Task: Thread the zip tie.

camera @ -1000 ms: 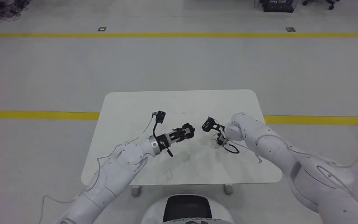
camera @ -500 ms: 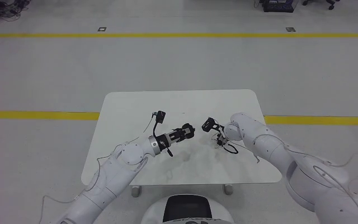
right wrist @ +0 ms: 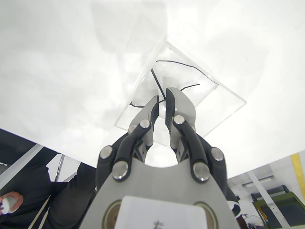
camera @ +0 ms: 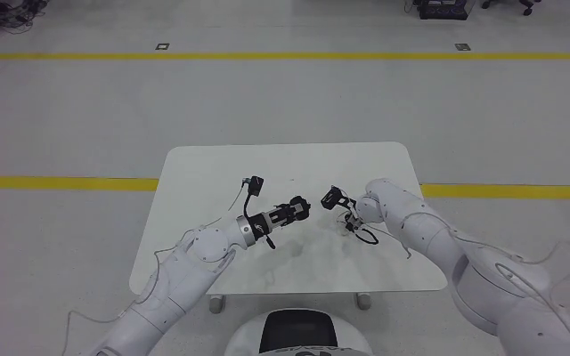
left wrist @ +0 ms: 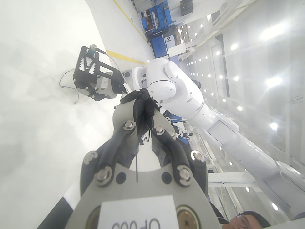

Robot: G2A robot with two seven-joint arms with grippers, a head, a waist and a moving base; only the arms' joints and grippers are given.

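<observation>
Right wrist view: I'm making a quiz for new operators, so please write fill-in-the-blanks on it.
The thin zip tie is ___ in colour. It lies on a square plate that is ___, not opaque. The right gripper has its jaws either side of the ___.
Missing words: black; clear; zip tie.

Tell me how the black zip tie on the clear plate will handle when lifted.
The zip tie is thin and lies in loose curves, so it is likely light and floppy. On the smooth clear plate, it may slide away from the right end effector.
</observation>
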